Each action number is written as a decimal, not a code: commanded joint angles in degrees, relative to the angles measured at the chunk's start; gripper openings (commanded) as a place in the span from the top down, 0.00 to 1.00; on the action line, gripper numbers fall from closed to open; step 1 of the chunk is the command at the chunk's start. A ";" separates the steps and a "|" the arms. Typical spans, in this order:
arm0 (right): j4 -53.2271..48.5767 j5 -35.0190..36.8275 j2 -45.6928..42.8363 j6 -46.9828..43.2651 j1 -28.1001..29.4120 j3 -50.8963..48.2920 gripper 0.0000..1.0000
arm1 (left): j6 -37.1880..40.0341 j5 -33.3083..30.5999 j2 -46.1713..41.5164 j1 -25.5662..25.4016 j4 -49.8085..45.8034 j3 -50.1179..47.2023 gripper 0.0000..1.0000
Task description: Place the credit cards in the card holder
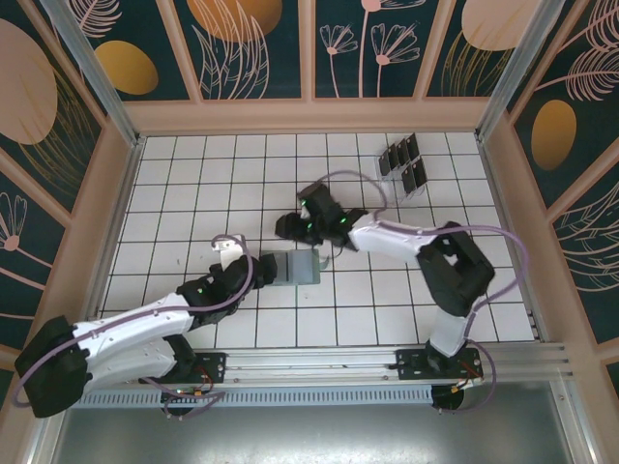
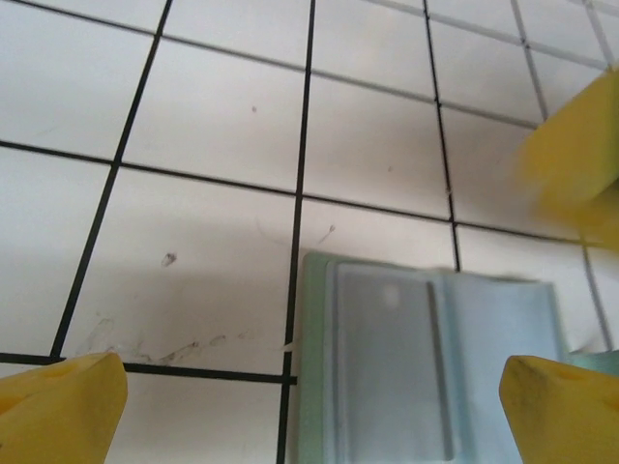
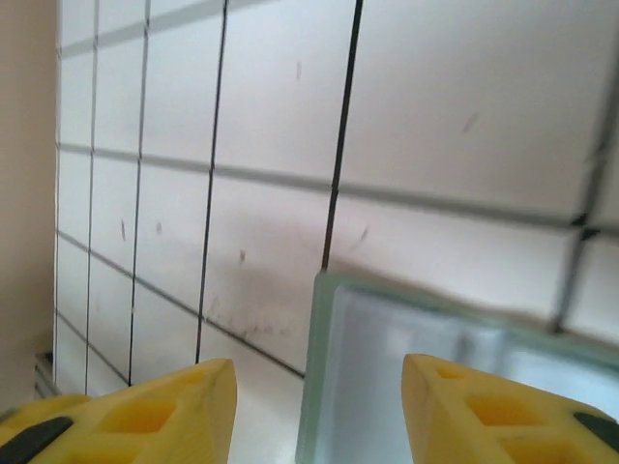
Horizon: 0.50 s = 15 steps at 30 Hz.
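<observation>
Left gripper hangs open, empty, over the unfolded card holder (image 3: 387, 338) at bottom of frame, probably to steady it.

Card holder (image 1: 298, 268): flat on counter (image 1: 174, 193), near centre. Left gripper (image 1: 261, 272): just left of it. Right gripper (image 1: 289, 230): just behind. Credit cards (image 1: 406, 164): far edge, towards far right corner.
</observation>
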 commanded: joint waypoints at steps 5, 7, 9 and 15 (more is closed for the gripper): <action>-15.85 9.51 -8.00 -13.02 -14.53 6.59 0.51 | 7.17 4.76 8.06 3.12 3.68 5.42 0.01; -17.84 11.42 -7.69 -15.50 -19.06 7.85 0.51 | 8.55 6.70 9.98 5.36 3.85 6.90 0.01; -19.64 13.97 -7.05 -17.49 -22.16 9.02 0.51 | 9.89 8.25 11.04 7.26 4.07 7.97 0.01; -23.34 23.37 -5.92 -21.87 -28.34 11.93 0.54 | 14.31 9.50 13.26 10.73 2.89 11.07 0.01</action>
